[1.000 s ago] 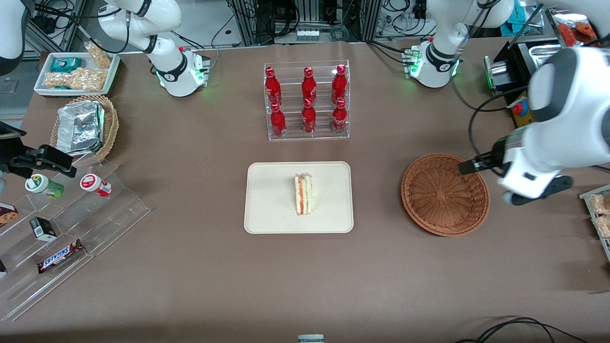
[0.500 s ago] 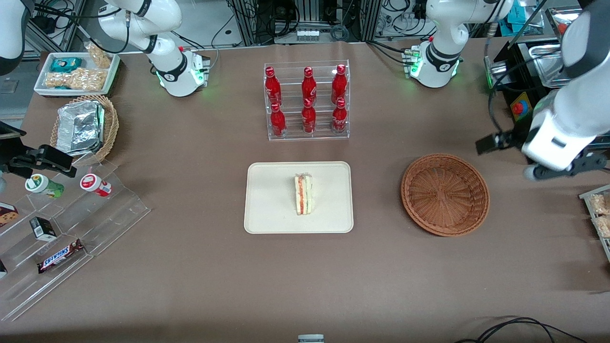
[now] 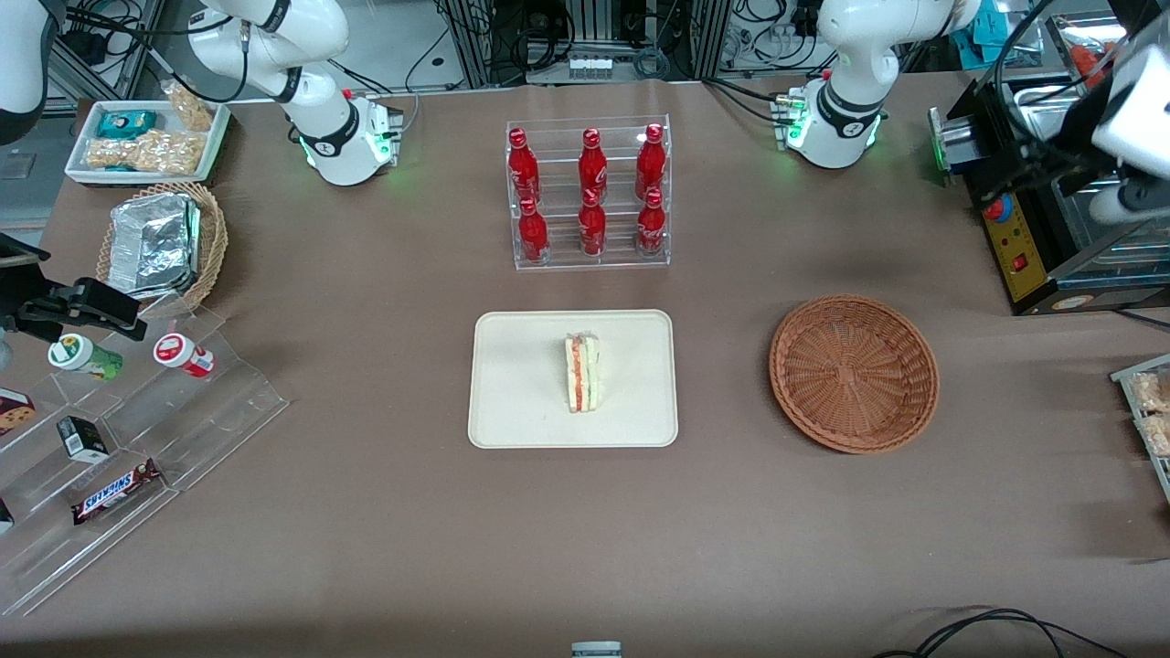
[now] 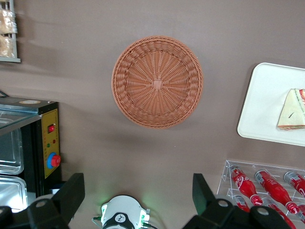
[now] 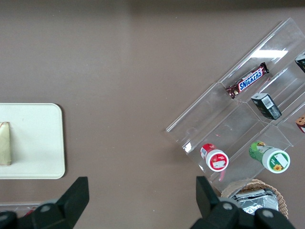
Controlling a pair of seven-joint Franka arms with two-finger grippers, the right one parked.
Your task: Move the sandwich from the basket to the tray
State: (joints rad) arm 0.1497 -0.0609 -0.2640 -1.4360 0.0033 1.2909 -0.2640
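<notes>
Sandwich [image 3: 582, 372] lies on the tray [image 3: 512, 411], near its middle, standing on a long edge with the orange-red and green filling layers facing up. The tray sits flat on the brown table [image 3: 366, 512], nearer the front camera than the clear rack of red bottles [image 3: 590, 192]. The basket [image 3: 854, 372] rests beside the tray toward the working arm's end of the table, apart from it, with nothing in it.

The gripper [image 4: 138, 202] is raised high over the table, well apart from both basket and tray, up by the black machine [image 3: 1024, 219] at the working arm's end. Its two fingers [image 4: 71, 191] are spread wide and hold nothing. In the left wrist view the basket lies far below the gap between the fingers, the sandwich [image 4: 291, 110] and tray [image 4: 259, 107] sit off to one side of them, and the arm's own base with its green light [image 4: 121, 217] shows between the fingertips. In the front view the gripper shows dark against the black machine, with part of the arm.
</notes>
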